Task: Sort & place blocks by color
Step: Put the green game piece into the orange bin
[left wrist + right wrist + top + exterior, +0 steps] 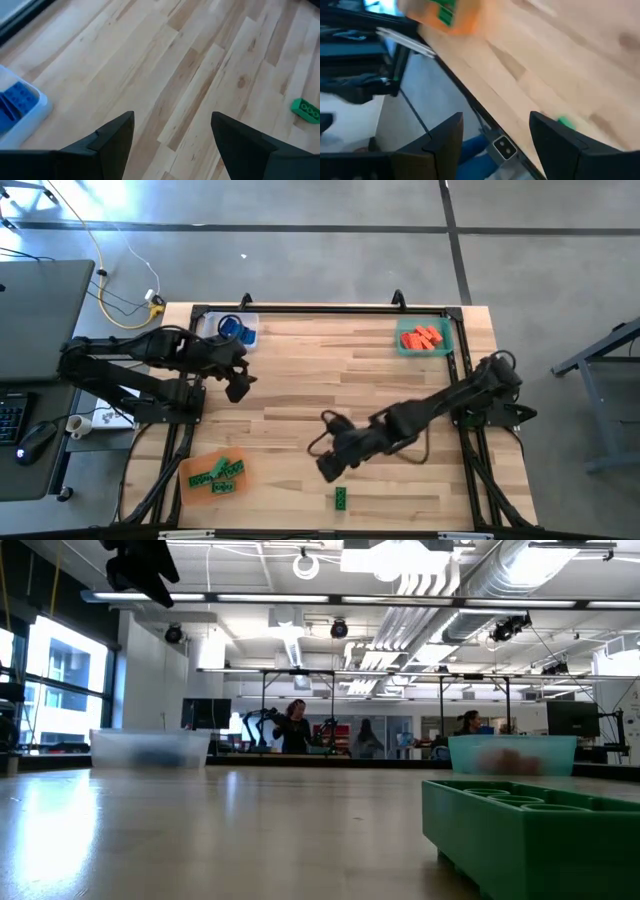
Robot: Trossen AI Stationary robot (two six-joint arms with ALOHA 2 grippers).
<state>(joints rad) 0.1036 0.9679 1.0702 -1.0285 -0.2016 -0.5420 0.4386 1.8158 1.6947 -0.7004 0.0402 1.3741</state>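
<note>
A single green block [341, 498] lies flat on the table near its near edge; it fills the low view's right foreground [530, 830] and shows in the wrist views [306, 110] [566, 122]. My right gripper [328, 468] hovers open just left of and beyond it, holding nothing. My left gripper [238, 385] hangs open and empty above the table [140, 565], on the near side of the clear tray [235, 330] that holds blue blocks [17, 100]. Several red-orange blocks lie in the green tray [424, 338]. Several green blocks lie in the orange tray [213, 477].
The clear tray sits at the far left corner, the green tray [512, 753] at the far right corner, the orange tray [445, 15] at the near left. A black frame rims the table [330, 308]. Bare wood [330, 370] lies between the arms. People stand in the room beyond.
</note>
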